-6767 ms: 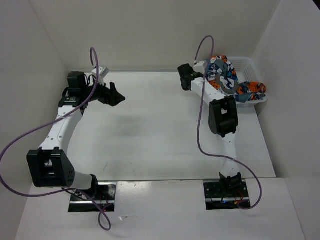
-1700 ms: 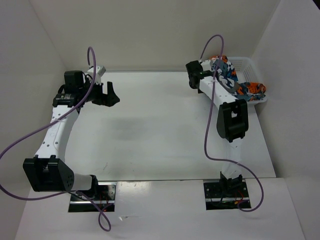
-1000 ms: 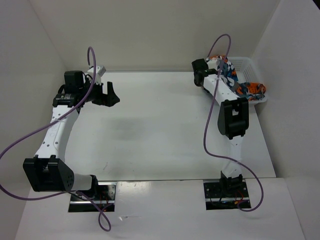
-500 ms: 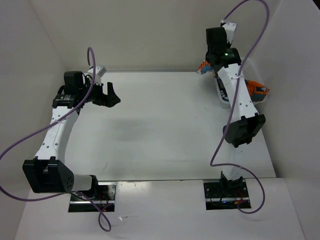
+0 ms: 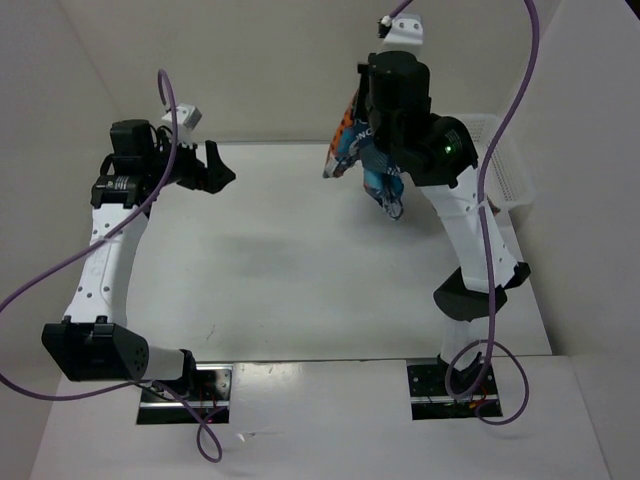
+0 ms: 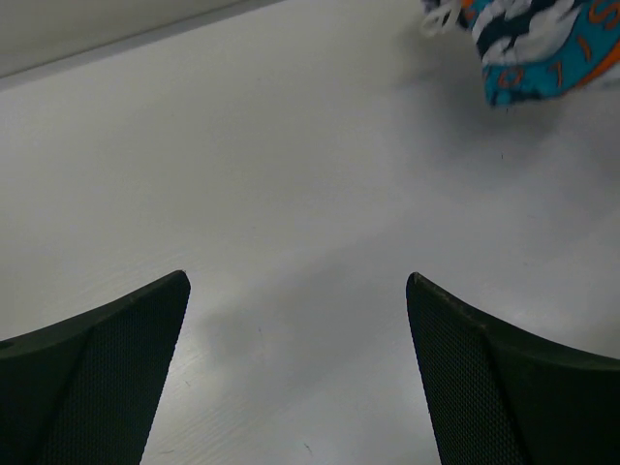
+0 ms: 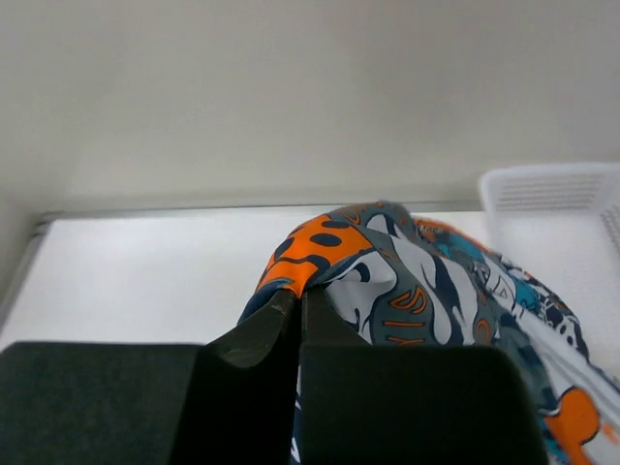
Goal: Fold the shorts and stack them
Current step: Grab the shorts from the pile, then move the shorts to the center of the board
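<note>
The right gripper (image 7: pixel 298 308) is clamped on a bunched fold of the shorts (image 5: pixel 385 185) and holds them high, so the cloth hangs below it as a narrow, crumpled drape over the back of the table (image 5: pixel 280 270). The white mesh basket (image 5: pixel 505 170) stands apart from them at about 3 o'clock in the top view. In that view the drape's long axis runs from roughly 11 o'clock at the pinch to 5 o'clock at its free lower end. Whether that end touches the table I cannot tell. The left gripper (image 5: pixel 213 166) carries nothing, its jaws spread wide, and it faces across the table with the shorts at about 3 o'clock from it, well apart. Its own camera catches only the teal and orange hem, up at 1 o'clock. The right arm is therefore the one in contact. My judgement is that the next move depends on this: the free hanging end lies on the basket's side of the pinch, so either the right arm lowers the cloth flat or the left arm reaches toward 3 o'clock to take a second corner.
</note>
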You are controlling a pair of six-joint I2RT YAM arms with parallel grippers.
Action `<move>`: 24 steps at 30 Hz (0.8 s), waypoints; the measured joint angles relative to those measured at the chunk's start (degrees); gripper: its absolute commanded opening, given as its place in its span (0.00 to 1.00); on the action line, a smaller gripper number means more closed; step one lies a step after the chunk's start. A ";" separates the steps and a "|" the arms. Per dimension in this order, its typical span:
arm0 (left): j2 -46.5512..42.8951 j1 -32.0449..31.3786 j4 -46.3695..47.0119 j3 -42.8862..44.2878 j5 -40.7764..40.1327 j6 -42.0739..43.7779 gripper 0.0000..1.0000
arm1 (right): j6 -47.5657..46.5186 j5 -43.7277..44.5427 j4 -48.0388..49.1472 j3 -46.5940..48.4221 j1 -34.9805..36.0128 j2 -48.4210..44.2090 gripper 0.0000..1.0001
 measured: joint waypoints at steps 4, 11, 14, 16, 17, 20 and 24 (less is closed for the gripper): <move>-0.02 0.02 0.11 1.99 -0.44 0.00 0.99 | -0.76 -0.04 -0.20 2.91 7.23 0.00 0.00; -0.02 0.04 -0.24 2.01 -0.68 0.00 0.99 | -0.68 -0.66 -0.33 8.66 12.00 -0.15 0.00; -0.13 0.04 -0.28 2.01 -0.70 0.00 0.99 | -0.37 -0.72 -0.76 8.81 12.48 -0.70 0.00; -0.44 0.04 -0.28 2.01 -0.72 0.00 0.99 | 0.26 -0.48 -1.51 8.48 12.50 -1.11 0.00; -0.63 0.04 -0.24 2.01 -0.72 0.00 0.99 | 0.52 -0.37 -2.01 8.33 12.50 -1.25 0.00; -1.16 0.04 -0.13 1.99 -0.70 0.00 0.99 | 1.99 -0.20 -3.43 7.89 12.50 -1.53 0.00; -1.62 0.04 -0.13 1.99 -0.70 0.00 0.99 | 4.87 -0.48 -5.66 4.09 11.37 -2.36 0.65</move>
